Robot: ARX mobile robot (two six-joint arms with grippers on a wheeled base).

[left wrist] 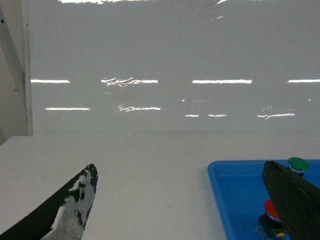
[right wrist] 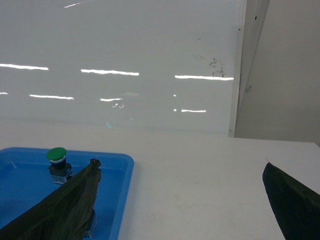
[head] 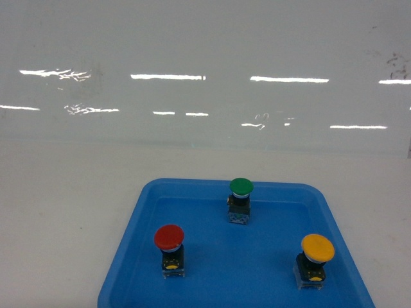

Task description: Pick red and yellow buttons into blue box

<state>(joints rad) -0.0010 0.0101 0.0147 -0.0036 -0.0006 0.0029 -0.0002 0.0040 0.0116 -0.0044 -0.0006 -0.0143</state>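
**A:** Where do things stand?

**B:** The red and yellow buttons are already in the blue box. Nearest you, the shallow blue plastic tray with rounded corners sits on the white table. At its near-left stands the red mushroom-cap push-button with a black block body; at its near-right, the matching yellow-capped push-button. Both are upright and well apart. By the tray's far edge is the green-capped push-button, which you leave alone.

**A:** And the grippers?

**B:** Your left gripper is spread wide and empty, off the tray's left edge, with one finger in front of the red button in the left wrist view. Your right gripper is also wide and empty, off the tray's right edge. Neither shows in the head view.

**A:** The blue box?

**B:** It is the blue tray, which you can see in every view; beyond the tray there is only bare table and a glossy white wall. So, as I judge it, both buttons are already in the box, and nothing is left to move.
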